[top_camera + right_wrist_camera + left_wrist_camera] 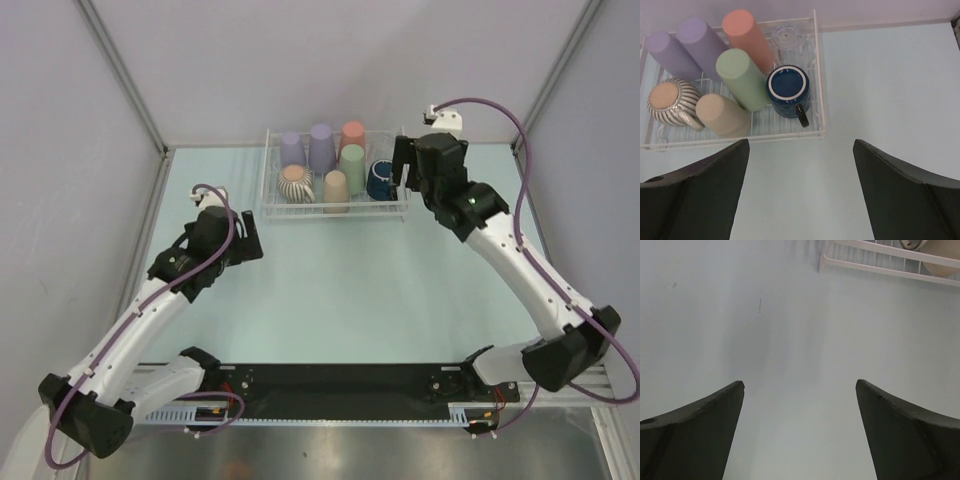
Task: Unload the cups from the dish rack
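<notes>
The white wire dish rack (pixel 334 213) stands at the back middle of the table. It holds two lavender cups (pixel 291 150) (pixel 321 147), a salmon pink cup (pixel 352 134), a pale green cup (pixel 352 165), a tan cup (pixel 336 188), a striped beige-white mug (pixel 296 184) and a dark navy mug (pixel 380 180), all upside down. My right gripper (pixel 403 172) hovers open just right of the rack, above the navy mug (pixel 788 90). My left gripper (pixel 252 235) is open over bare table, left of and nearer than the rack. Neither holds anything.
A clear glass (pixel 788 40) stands upside down in the rack's back right corner, behind the navy mug. The rack's near left corner (pixel 824 262) shows at the top of the left wrist view. Grey walls close in the table at the back and both sides.
</notes>
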